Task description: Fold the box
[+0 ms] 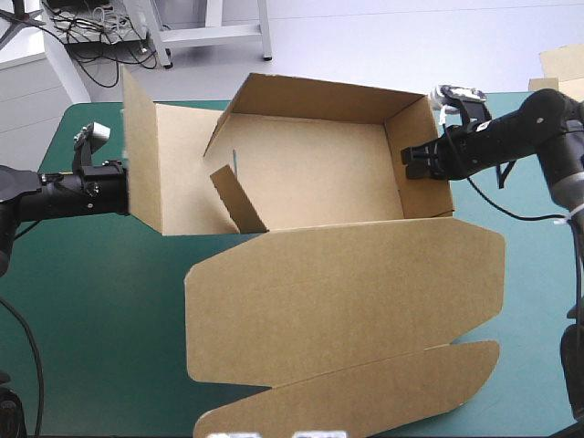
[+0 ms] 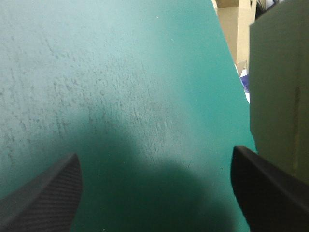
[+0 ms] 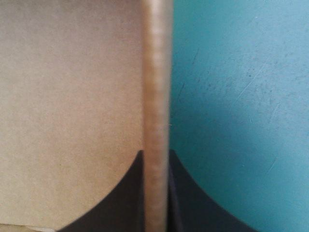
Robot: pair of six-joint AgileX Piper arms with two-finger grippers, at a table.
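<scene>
Brown box (image 1: pixel 310 173) mid tabletop (image 1: pixel 91 301), walls raised, lid flat toward near edge, small flap leaning inside by left wall, right tool (image 1: pixel 415 162) clamped on right wall, left tool (image 2: pixel 154 154) spread apart, just beside upright left flap.

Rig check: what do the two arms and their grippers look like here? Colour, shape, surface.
Both are matte black and jointed: the left arm and the right arm. The left gripper has two broad black fin-shaped fingers with a fine woven surface texture. The right gripper has the same curved black fingers, wide at the base. No markings are readable.
</scene>
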